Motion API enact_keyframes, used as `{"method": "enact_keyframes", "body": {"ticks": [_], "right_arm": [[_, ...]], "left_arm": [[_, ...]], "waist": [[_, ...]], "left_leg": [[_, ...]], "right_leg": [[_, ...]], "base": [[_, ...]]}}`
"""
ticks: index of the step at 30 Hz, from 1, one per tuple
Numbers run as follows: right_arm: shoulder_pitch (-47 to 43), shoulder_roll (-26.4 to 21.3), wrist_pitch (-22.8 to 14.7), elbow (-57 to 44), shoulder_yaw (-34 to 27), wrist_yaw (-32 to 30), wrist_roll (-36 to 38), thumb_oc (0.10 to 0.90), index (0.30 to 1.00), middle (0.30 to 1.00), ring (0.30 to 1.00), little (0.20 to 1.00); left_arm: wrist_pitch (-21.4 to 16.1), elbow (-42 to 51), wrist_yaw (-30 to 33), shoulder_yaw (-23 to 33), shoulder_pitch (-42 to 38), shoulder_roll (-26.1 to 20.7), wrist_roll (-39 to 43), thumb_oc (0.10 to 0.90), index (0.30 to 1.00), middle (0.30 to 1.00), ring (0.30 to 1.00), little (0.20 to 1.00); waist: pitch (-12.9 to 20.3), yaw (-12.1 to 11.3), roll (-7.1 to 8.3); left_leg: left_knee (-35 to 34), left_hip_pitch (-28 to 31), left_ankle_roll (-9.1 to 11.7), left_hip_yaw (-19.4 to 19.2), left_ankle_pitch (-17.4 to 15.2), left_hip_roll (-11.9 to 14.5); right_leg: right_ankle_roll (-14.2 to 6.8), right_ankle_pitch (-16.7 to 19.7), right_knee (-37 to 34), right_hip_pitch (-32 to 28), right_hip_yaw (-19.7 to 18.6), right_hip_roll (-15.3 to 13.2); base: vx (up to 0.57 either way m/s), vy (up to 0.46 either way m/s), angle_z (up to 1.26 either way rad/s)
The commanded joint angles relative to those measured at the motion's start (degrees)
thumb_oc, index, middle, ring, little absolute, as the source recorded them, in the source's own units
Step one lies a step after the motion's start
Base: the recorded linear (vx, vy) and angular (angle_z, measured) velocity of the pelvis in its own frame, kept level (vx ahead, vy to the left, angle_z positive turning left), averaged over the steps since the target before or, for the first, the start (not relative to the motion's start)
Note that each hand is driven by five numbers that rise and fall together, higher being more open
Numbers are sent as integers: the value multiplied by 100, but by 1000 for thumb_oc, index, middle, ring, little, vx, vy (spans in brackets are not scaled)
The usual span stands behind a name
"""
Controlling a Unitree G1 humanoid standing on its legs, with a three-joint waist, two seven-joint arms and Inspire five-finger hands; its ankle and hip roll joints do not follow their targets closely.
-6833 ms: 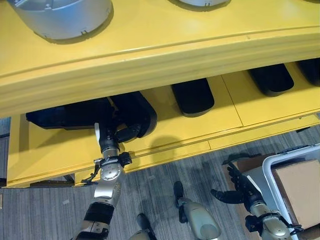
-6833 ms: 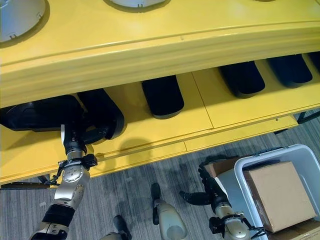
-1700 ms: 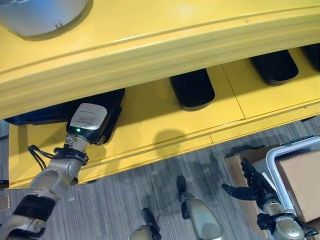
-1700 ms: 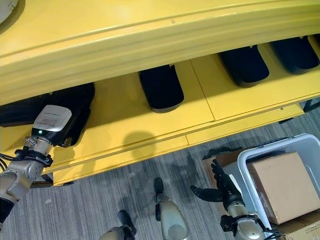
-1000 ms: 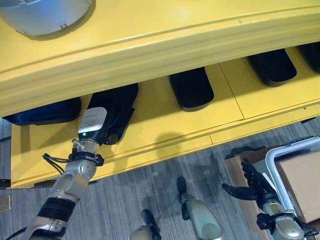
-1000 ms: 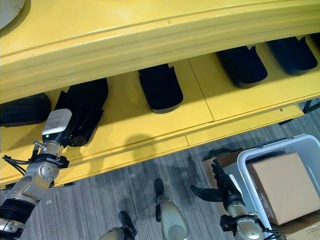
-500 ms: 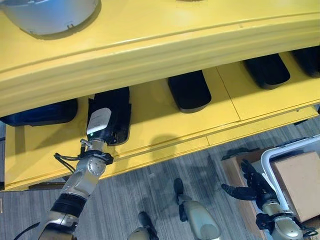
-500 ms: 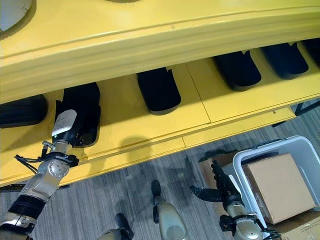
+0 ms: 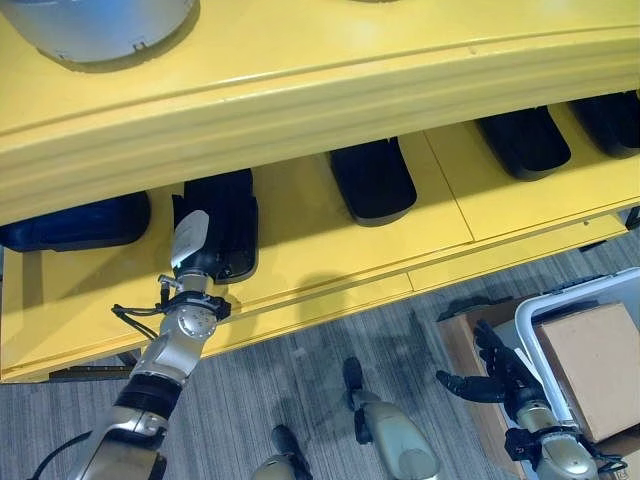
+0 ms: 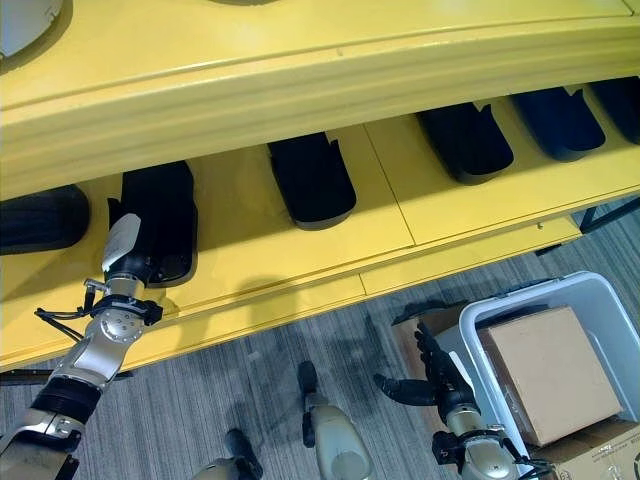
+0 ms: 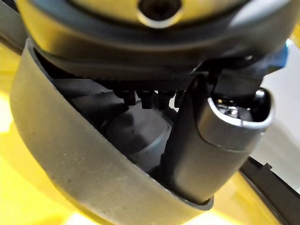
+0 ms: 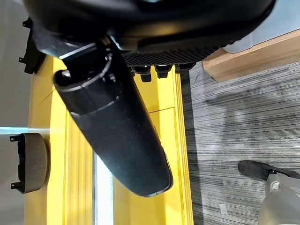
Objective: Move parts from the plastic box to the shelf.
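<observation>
A black moulded part lies on the yellow shelf's lower board, left of centre. My left hand reaches in at its front end and rests open inside it. Up close, the thumb lies inside the part's grey rim. My right hand hangs open over the floor, fingers spread, just left of the white plastic box. The box holds a brown cardboard carton.
More black parts sit on the same board: one at the far left, one in the middle, two to the right. A silver-grey round housing stands on the upper shelf. The overhanging shelf edge hides the board's rear.
My left hand has turned the black part from slanted to straight and shifted it left, and the far-left part has moved further left too. The camera has shifted a little. The right hand has stayed put.
</observation>
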State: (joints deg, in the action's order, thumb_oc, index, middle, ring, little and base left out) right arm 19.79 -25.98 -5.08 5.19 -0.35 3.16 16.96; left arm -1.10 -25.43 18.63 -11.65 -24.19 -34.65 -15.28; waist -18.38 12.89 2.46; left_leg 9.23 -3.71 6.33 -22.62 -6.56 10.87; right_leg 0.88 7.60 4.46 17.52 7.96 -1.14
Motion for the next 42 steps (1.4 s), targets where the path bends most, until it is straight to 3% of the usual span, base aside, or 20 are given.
{"method": "enact_keyframes", "body": {"ticks": [1,42], "right_arm": [[137,-279,-357,-552,-153,-118,111,900,1000,1000,1000,1000],[68,-413,-389,-570,85,-139,137,900,1000,1000,1000,1000]], "left_arm": [[-86,-310,372,32,-407,-116,389,900,1000,1000,1000,1000],[-176,-1408,683,-65,-1572,-355,1588,900,1000,1000,1000,1000]], "waist": [[346,162,22],[410,272,57]], "left_leg": [[445,-407,244,177,104,700],[485,-507,291,150,181,786]], "right_leg": [[-903,-727,610,53,-207,-723],[-881,-734,684,167,-232,-628]], "base": [[0,0,0],[-1,-1,-1]]}}
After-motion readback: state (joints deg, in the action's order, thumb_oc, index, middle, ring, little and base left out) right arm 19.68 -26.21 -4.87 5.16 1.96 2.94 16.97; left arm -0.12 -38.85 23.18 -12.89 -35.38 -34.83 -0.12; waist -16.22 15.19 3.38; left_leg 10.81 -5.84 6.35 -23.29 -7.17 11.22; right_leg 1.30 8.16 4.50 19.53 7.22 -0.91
